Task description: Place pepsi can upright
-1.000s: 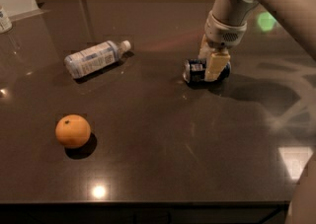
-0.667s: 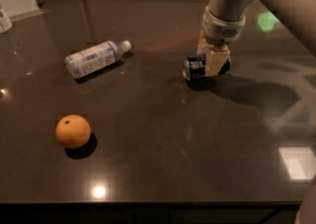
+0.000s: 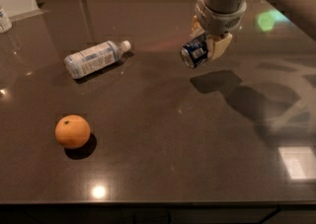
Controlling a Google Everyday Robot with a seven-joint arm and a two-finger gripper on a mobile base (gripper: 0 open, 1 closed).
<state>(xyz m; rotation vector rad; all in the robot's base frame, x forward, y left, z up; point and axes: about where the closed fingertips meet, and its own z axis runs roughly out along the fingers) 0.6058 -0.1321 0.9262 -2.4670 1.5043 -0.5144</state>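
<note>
One gripper [image 3: 206, 45] is clamping the pepsi can [image 3: 193, 53], tilted, above the table [image 3: 148, 119]; I am judging uprighting comes next.

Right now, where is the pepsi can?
In the camera view the pepsi can is upper right of centre, tilted in the gripper, whose jaws are shut on it, above the table and right of the lying bottle.

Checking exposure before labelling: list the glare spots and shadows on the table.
Camera view: the glossy table mirrors a round bright spot near the front edge, a pale patch at right and a green glint; the gripper, upper right with jaws shut on the can, casts a detached shadow below; the orange throws a small shadow close beside it.
</note>
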